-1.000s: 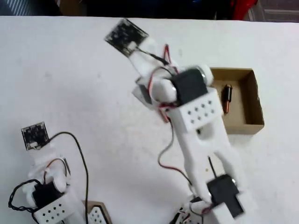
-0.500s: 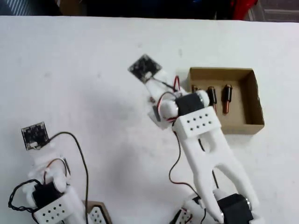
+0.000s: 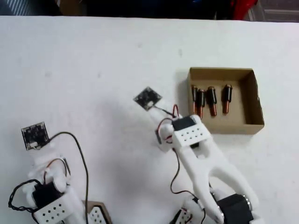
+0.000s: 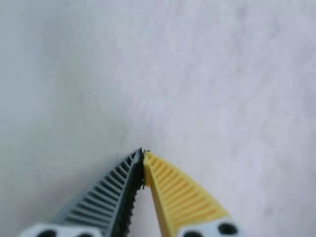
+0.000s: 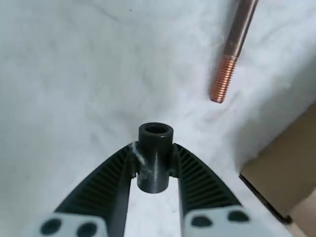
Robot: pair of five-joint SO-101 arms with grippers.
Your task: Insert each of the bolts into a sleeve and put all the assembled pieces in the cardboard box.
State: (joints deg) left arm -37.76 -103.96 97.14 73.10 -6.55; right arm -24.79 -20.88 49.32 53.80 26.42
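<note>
- Right gripper (image 5: 154, 148): both black ribbed fingers (image 5: 116, 180) are clamped on a black sleeve (image 5: 155, 165), one on each side of its barrel.
- Sleeve: held between the fingertips above the white table (image 5: 74, 74). Its open bore end projects just past the tips, pointing away from the wrist. The bore shows dark; nothing can be made out inside it.
- Bolt (image 5: 233, 47): copper-coloured, lying flat on the table beyond the sleeve. Its threaded end is the end nearer the sleeve. Bolt and sleeve are apart and not in line; the bolt sits off to one side of the bore axis.
- Box (image 5: 284, 170): one cardboard corner stands on the table beside the right gripper, near the bolt but not touching it.
- Box contents, high view: four assembled pieces (image 3: 211, 99) lie side by side inside the box, roughly parallel, grouped toward the wall nearer the right arm (image 3: 201, 158).
- Right arm, high view: the wrist is folded down over the table just beside the near corner of the box; the gripper itself is hidden beneath the wrist.
- Left gripper (image 4: 143, 157): the dark finger (image 4: 106, 197) and the yellow finger (image 4: 180, 197) are pressed together at the tips, with nothing between them, over bare table.
- Left arm (image 3: 49, 191), high view: at the near edge of the table, well apart from the box and the right arm.
</note>
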